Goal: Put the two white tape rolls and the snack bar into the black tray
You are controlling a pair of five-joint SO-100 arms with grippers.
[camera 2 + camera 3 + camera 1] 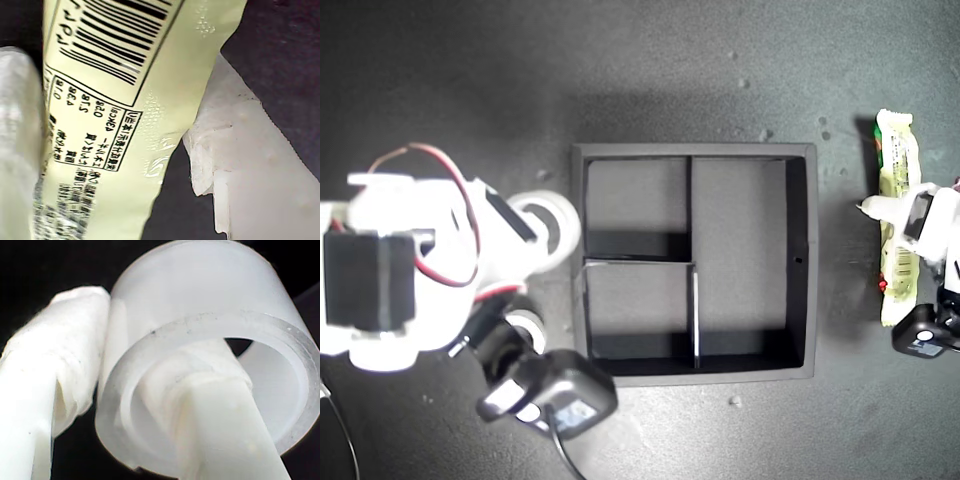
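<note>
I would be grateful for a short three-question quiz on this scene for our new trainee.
1. True or false: the black tray already holds a tape roll.
2. Which item sits between the fingers of my first gripper? A) the snack bar B) a tape roll C) nothing
3. Fill in: one finger of my second gripper passes through the ____ of the white tape roll.

Key
1. False: all three compartments look empty in the exterior view.
2. A: the barcoded wrapper runs between the two fingers.
3. hole: the other finger is outside the roll's wall.
</note>
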